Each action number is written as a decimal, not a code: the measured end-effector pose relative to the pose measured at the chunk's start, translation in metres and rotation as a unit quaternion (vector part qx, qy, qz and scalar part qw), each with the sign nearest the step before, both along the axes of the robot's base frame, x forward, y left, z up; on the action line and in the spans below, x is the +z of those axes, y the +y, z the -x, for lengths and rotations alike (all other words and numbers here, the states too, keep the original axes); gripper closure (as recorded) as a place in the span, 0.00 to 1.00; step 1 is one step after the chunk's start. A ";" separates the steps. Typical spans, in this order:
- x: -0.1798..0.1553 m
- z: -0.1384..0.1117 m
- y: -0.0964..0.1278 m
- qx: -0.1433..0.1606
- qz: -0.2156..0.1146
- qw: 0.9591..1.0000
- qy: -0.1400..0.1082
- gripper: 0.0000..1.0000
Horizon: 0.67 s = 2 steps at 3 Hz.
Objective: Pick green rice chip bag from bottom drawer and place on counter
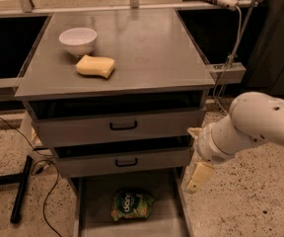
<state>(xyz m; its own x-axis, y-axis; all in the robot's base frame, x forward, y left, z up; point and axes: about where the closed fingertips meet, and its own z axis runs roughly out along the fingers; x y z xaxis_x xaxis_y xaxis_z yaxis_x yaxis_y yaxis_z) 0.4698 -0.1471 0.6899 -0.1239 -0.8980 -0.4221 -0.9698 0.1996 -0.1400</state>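
Note:
The green rice chip bag (130,204) lies flat in the bottom drawer (92,221), which is pulled out below the two upper drawers. The bag is crinkly green with a dark round logo. The counter (147,48) is the grey top of the cabinet. My gripper (192,158) hangs at the cabinet's right front corner, level with the middle drawer, above and to the right of the bag. Its cream fingers (199,176) are spread apart and hold nothing. The white arm (260,125) comes in from the right.
A white bowl (78,40) and a yellow sponge (95,66) sit on the counter's left part. The two upper drawers (123,126) have black handles and stand slightly open. Cables and a black stand leg (21,189) lie on the speckled floor at left.

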 end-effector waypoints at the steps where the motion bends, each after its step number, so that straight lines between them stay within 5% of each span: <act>1: 0.000 0.000 0.000 0.000 0.000 1.000 0.000 0.00; 2: -0.031 0.001 0.004 -0.002 -0.016 1.000 0.022 0.00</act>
<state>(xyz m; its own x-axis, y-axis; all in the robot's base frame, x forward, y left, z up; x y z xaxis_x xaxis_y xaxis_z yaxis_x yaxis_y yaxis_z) 0.4692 -0.1429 0.6592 -0.1470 -0.8832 -0.4453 -0.9740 0.2077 -0.0905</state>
